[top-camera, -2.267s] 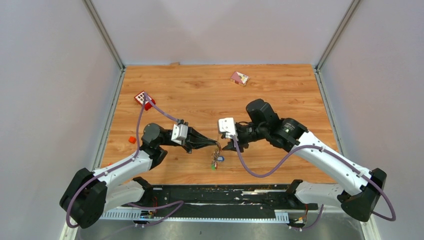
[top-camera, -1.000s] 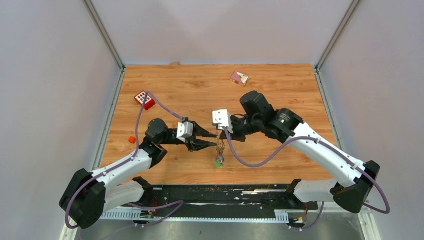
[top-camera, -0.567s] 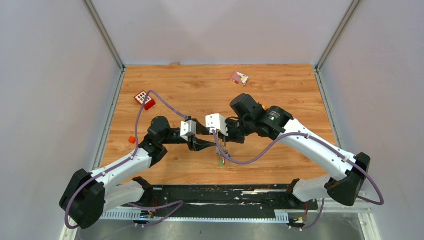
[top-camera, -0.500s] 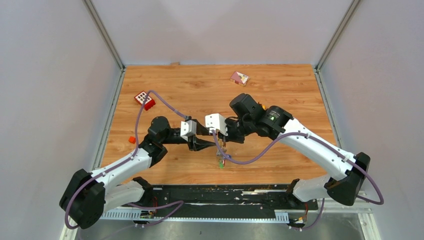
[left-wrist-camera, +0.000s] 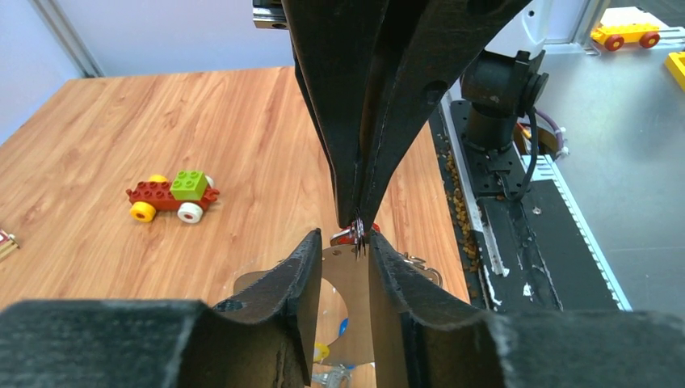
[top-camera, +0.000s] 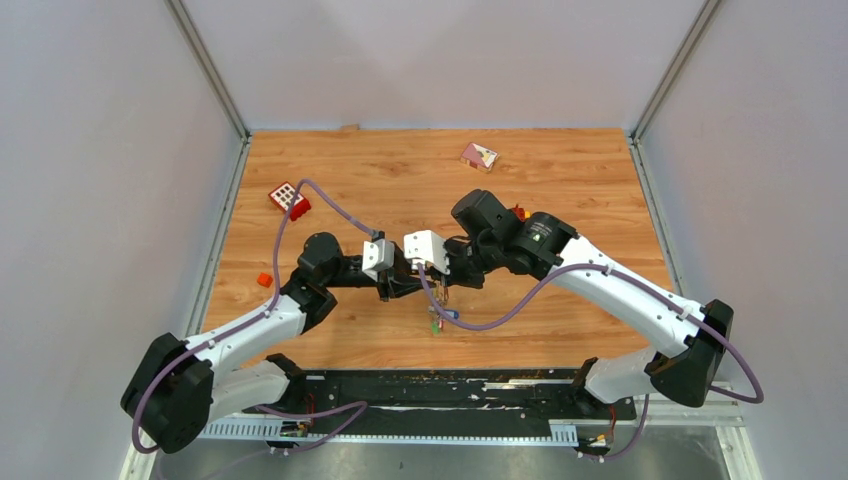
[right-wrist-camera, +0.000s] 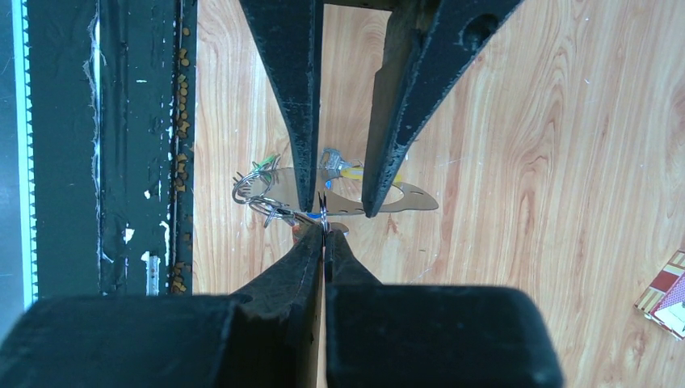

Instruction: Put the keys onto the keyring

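The keyring (right-wrist-camera: 322, 212) is a thin silvery ring seen edge-on, pinched between the tips of my right gripper (right-wrist-camera: 324, 230), which is shut on it above the table. Keys with green (right-wrist-camera: 266, 162), yellow (right-wrist-camera: 355, 172) and blue heads hang below it with small rings; in the top view the bunch (top-camera: 437, 318) dangles under both grippers. My left gripper (left-wrist-camera: 341, 236) is open, tip to tip with the right gripper (left-wrist-camera: 359, 222). The ring's toothed edge (left-wrist-camera: 360, 239) lies beside its right finger. A red key head (left-wrist-camera: 346, 236) shows behind the ring.
A toy brick car (left-wrist-camera: 172, 194) stands on the wooden table behind the right arm. A red block with white squares (top-camera: 288, 198) lies far left, a small orange piece (top-camera: 263, 280) near the left edge, a pink card (top-camera: 479, 155) at the back. A black rail (top-camera: 440, 385) runs along the near edge.
The left gripper, shut at first, has opened. The right gripper has closed on the ring beside the left fingers.
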